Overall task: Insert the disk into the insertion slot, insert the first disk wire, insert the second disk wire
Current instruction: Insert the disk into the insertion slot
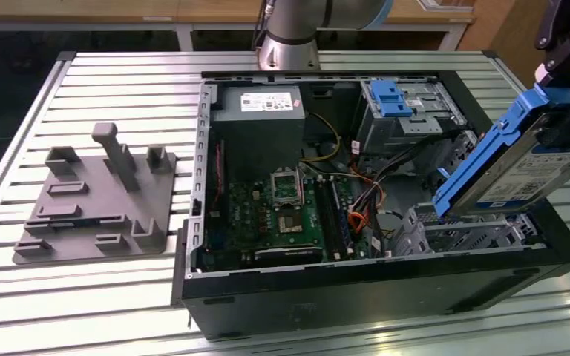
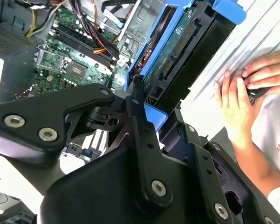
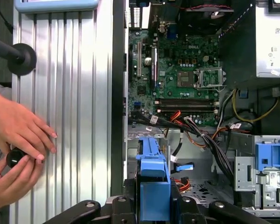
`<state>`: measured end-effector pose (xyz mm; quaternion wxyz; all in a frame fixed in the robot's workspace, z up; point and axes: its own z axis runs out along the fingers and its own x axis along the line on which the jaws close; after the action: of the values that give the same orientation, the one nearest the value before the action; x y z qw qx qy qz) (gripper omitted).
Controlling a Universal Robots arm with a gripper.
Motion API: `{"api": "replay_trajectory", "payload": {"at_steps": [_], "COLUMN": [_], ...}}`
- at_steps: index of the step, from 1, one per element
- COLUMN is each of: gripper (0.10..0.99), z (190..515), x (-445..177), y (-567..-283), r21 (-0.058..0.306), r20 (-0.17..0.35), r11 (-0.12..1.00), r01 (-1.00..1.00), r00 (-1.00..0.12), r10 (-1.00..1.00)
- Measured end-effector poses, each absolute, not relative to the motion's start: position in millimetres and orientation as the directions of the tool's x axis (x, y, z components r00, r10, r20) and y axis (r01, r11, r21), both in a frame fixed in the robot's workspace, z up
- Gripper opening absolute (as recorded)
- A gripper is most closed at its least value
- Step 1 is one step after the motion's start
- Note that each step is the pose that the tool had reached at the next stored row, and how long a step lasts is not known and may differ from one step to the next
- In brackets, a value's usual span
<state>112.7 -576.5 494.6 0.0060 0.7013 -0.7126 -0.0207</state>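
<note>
disk [image 1: 525, 172] tilted, low end nr insertion slot [image 1: 475, 234]

We see the counter [image 1: 116, 81] as ribbed bare metal with a dull sheen. Near its edge at the exterior view's left, the fixture [image 1: 92, 208] looks like matt grey plastic. The computer case [image 1: 364, 297] is matt black outside; the insertion slot [image 1: 463, 236] is perforated bright sheet metal. The disk [image 1: 528, 172] shows silver metal, a white paper label and a smooth blue plastic carrier. The claw [image 3: 154, 203] is matt black with shiny screws.
</note>
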Motion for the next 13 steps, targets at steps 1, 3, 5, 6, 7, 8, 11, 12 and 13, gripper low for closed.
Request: {"api": "replay_trajectory", "payload": {"at_steps": [1, 3, 5, 6, 7, 8, 11, 12, 13], "gripper": [0.365, 0.365, 0.365, 0.365, 0.365, 0.365, 0.365, 0.365, 0.365], "z": [494.6, 494.6, 494.6, 494.6, 494.6, 494.5, 494.6, 494.6, 494.7], "x": [112.6, 112.6, 112.5, 112.5, 112.5, 112.4, 112.4, 112.4, 112.4], "y": [-576.6, -577.1, -577.5, -577.8, -578.0, -578.3, -578.5, -578.5, -578.5], "r21": [0.037, 0.036, 0.035, 0.035, 0.034, 0.034, 0.034, 0.034, 0.034], "r20": [-0.026, -0.037, -0.048, -0.055, -0.063, -0.071, -0.078, -0.079, -0.079], "r11": [0.015, 0.013, 0.012, 0.011, 0.010, 0.009, 0.008, 0.008, 0.008], "r01": [-0.999, -0.999, -0.999, -0.999, -0.999, -0.999, -0.999, -0.999, -0.999], "r00": [-0.016, -0.014, -0.013, -0.013, -0.012, -0.011, -0.010, -0.010, -0.010], "r10": [-1.000, -0.999, -0.999, -0.998, -0.998, -0.997, -0.997, -0.997, -0.997]}}
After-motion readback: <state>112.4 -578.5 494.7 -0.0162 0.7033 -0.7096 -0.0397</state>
